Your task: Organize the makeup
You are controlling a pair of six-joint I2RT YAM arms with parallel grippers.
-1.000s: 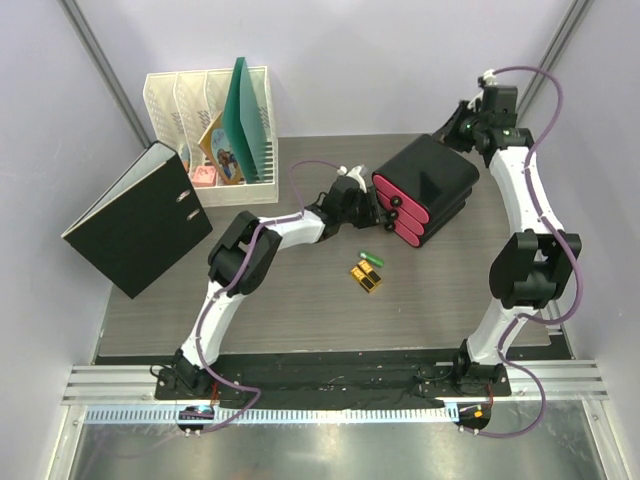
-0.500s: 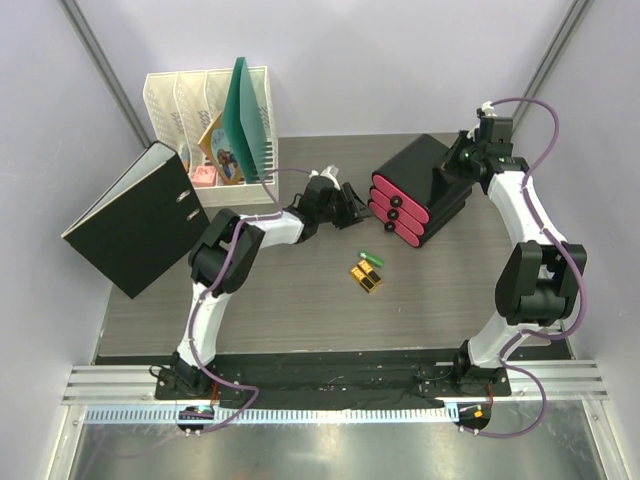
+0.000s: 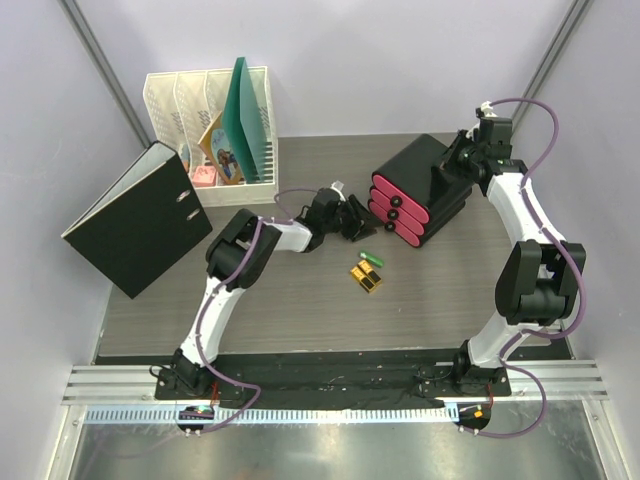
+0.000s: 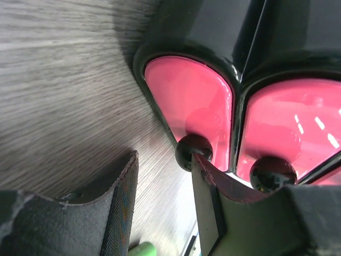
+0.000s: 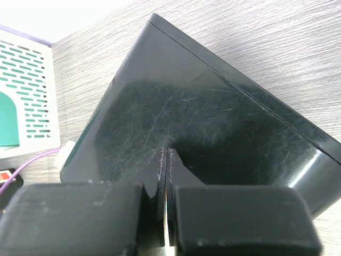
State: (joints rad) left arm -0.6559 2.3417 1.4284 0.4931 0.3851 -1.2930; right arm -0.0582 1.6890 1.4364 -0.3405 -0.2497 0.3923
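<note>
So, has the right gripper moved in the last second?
Yes. The right gripper came away from the table's far edge, toward the near side, onto the black box top.

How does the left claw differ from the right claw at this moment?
The left claw is open; the right claw is shut. The left claw faces a pink drawer, one finger beside its knob; the right claw's tips seem to press on the black top of the box. Both are at the same box, and neither holds anything.
</note>
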